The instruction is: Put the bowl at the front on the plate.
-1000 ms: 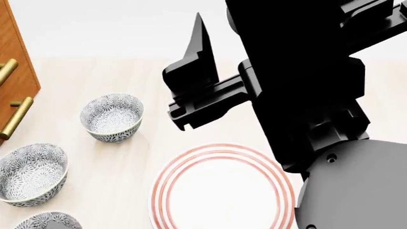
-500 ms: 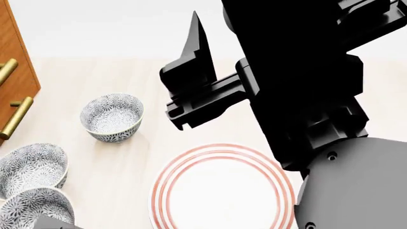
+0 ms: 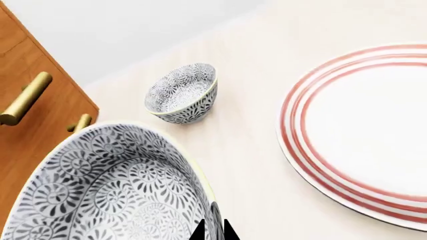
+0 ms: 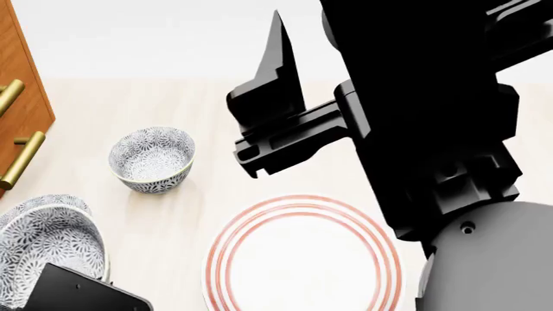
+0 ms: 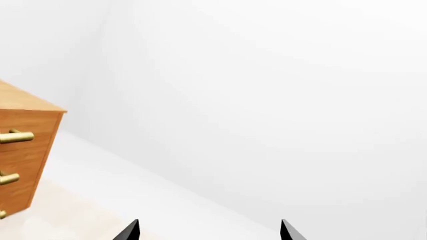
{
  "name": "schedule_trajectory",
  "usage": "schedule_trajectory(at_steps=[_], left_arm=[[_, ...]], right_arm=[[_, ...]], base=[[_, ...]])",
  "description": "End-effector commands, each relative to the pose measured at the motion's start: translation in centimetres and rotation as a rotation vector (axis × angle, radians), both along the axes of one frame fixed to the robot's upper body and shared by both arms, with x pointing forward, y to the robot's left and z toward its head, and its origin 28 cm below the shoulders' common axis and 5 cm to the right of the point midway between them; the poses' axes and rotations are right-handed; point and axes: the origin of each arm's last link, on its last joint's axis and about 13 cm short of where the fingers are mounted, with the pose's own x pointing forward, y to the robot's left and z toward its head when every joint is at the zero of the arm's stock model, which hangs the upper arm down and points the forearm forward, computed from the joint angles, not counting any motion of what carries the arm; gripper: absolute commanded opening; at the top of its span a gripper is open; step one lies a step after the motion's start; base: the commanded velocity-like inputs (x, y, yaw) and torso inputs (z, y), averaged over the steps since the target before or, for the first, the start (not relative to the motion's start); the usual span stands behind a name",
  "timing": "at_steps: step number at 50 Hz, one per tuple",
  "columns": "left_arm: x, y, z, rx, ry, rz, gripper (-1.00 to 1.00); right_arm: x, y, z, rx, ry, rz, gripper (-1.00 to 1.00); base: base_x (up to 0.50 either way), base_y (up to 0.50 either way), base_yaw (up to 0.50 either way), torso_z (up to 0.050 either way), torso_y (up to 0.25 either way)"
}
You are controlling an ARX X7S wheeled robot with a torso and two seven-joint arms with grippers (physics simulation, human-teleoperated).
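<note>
The left jaws (image 3: pixel 213 231) show only 2 dark tips pressed close on the rim of the bowl (image 3: pixel 107 185), seemingly pinching its wall. In the head view that bowl (image 4: pixel 48 249) sits at 8 o'clock, partly hiding a second bowl behind it, with the plate (image 4: pixel 302 256) at 3 o'clock from it. Glazed ceramic looks stiff, slick and chippable; the rim is the sensible hold. The right jaws (image 5: pixel 210 231) stand spread, empty.

Pale wooden tabletop (image 4: pixel 259 116) under plate (image 4: pixel 302 259), far bowl (image 4: pixel 152 159), seemingly another bowl (image 4: pixel 22 208)
</note>
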Motion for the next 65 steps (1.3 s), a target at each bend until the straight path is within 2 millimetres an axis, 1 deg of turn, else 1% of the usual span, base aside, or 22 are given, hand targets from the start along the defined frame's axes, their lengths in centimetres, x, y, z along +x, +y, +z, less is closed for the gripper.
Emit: schedule_trajectory(at_steps=[1,5,15,19,20,21,28,34,37,43,50,51,63,65], left_arm=[[0.4,0.1,1.4,0.001,-0.064,-0.035,-1.00],[0.5,0.1,1.7,-0.001,-0.073,-0.039,-1.00],[0.8,-0.2,2.9,-0.023,-0.127,-0.111,-1.00],[1.0,-0.3,3.1,-0.016,-0.110,-0.134,-1.00],[1.1,-0.4,3.3,-0.047,-0.109,-0.130,-1.00],[1.1,-0.4,3.3,-0.020,-0.107,-0.142,-1.00],[1.1,-0.5,4.1,0.004,-0.124,-0.195,-1.00],[1.5,-0.4,5.9,0.018,-0.147,-0.250,-1.00],[1.7,-0.4,6.3,0.030,-0.153,-0.260,-1.00],[1.7,-0.5,6.5,0.058,-0.162,-0.292,-1.00],[2.4,-0.5,6.9,0.054,-0.174,-0.297,-1.00],[2.4,-0.5,6.9,0.071,-0.173,-0.318,-1.00],[3.9,-1.1,6.8,0.094,-0.189,-0.323,-1.00],[3.9,-1.1,6.8,0.101,-0.187,-0.333,-1.00]], right_arm=[[-0.2,-0.1,0.1,0.012,-0.016,-0.004,1.00],[-0.3,-0.1,0.1,0.012,-0.020,-0.005,1.00],[-0.5,-0.2,0.2,0.015,-0.027,-0.007,1.00],[-0.5,-0.2,0.1,0.014,-0.028,-0.005,1.00],[-0.6,-0.2,0.1,0.014,-0.028,-0.005,1.00],[-0.6,-0.2,0.1,0.014,-0.029,-0.005,1.00],[-0.5,-0.2,0.4,0.010,-0.031,0.000,1.00],[-0.6,-0.2,0.5,0.007,-0.033,0.000,1.00],[-0.5,-0.2,0.4,0.004,-0.031,-0.002,1.00],[-0.5,-0.2,0.4,0.001,-0.031,0.000,1.00],[-0.7,-0.2,0.4,0.005,-0.038,0.005,1.00],[-0.7,-0.2,0.4,0.003,-0.040,0.004,1.00],[-0.9,-0.2,0.5,0.004,-0.057,0.011,1.00],[-0.9,-0.2,0.5,0.002,-0.059,0.015,1.00]], base=[[0.00,0.00,0.00,0.000,0.000],[0.00,0.00,0.00,0.000,0.000],[0.00,0.00,0.00,0.000,0.000],[0.00,0.00,0.00,0.000,0.000],[0.00,0.00,0.00,0.000,0.000],[0.00,0.00,0.00,0.000,0.000],[0.00,0.00,0.00,0.000,0.000],[0.00,0.00,0.00,0.000,0.000],[0.00,0.00,0.00,0.000,0.000],[0.00,0.00,0.00,0.000,0.002],[0.00,0.00,0.00,0.000,0.000],[0.00,0.00,0.00,0.000,0.000],[0.00,0.00,0.00,0.000,0.000],[0.00,0.00,0.00,0.000,0.005]])
